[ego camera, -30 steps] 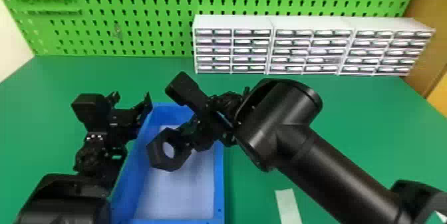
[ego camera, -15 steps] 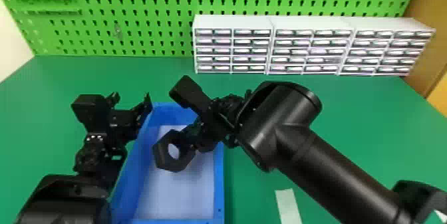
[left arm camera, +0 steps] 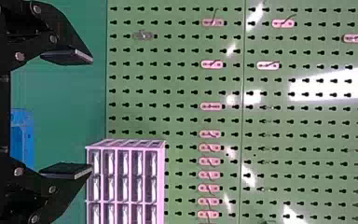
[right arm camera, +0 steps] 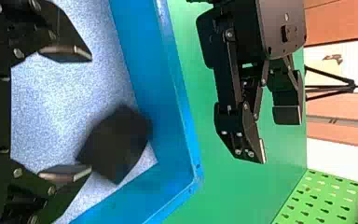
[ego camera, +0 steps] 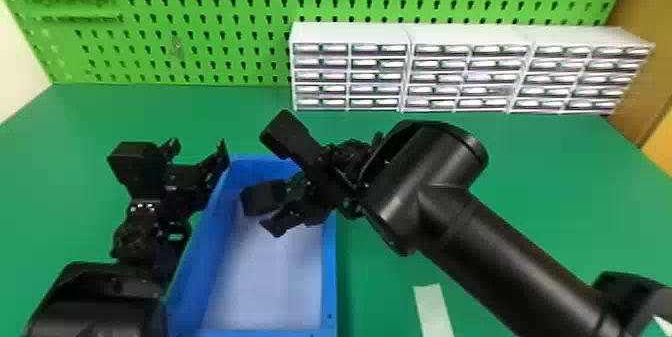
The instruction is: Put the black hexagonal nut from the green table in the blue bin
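My right gripper [ego camera: 281, 207] is over the blue bin [ego camera: 330, 271], its fingers spread. The black hexagonal nut [ego camera: 261, 198] is just off its fingertips, tilted and within the bin's outline. In the right wrist view, my right gripper [right arm camera: 91, 114] stands open, with the blurred nut [right arm camera: 116, 143] beyond the fingertips, nearer one of them, against the bin's pale floor; whether it touches the floor I cannot tell. My left gripper [ego camera: 199, 148] is parked by the bin's left wall, open and holding nothing; in the left wrist view my left gripper [left arm camera: 92, 113] has its fingers wide apart.
White drawer cabinets [ego camera: 350, 68] stand at the back of the green table [ego camera: 550, 186], before a green pegboard [ego camera: 200, 26]. A pale strip [ego camera: 432, 306] lies on the table right of the bin. My left arm stands close outside the bin's left wall.
The right fingers have opened and let go of the nut, which has turned so that its hole no longer faces the head view. The left arm has kept still.
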Action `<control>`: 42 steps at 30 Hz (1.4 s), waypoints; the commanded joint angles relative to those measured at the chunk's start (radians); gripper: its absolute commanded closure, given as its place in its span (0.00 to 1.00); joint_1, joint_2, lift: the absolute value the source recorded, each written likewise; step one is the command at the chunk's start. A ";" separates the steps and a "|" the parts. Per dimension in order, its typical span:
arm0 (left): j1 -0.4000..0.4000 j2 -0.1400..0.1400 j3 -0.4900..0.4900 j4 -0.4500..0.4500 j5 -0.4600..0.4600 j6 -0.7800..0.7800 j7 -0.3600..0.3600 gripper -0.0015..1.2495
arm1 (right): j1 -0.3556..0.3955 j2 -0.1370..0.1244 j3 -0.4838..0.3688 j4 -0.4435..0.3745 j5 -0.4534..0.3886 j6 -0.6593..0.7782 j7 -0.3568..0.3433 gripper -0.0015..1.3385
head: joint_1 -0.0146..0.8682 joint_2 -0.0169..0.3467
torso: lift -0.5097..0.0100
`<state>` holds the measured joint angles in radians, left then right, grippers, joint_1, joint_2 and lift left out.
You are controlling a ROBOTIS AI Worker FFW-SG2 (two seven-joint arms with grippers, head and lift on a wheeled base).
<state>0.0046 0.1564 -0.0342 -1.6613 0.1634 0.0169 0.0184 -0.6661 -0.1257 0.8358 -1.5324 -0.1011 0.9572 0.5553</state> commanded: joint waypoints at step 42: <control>0.002 0.000 0.005 0.000 0.001 0.000 0.000 0.35 | 0.117 0.014 -0.350 -0.097 0.040 -0.032 0.003 0.19 | 0.79 0.19 | 0.79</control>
<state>0.0059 0.1564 -0.0305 -1.6615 0.1641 0.0169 0.0184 -0.5720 -0.1174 0.5477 -1.6184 -0.0642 0.9491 0.5570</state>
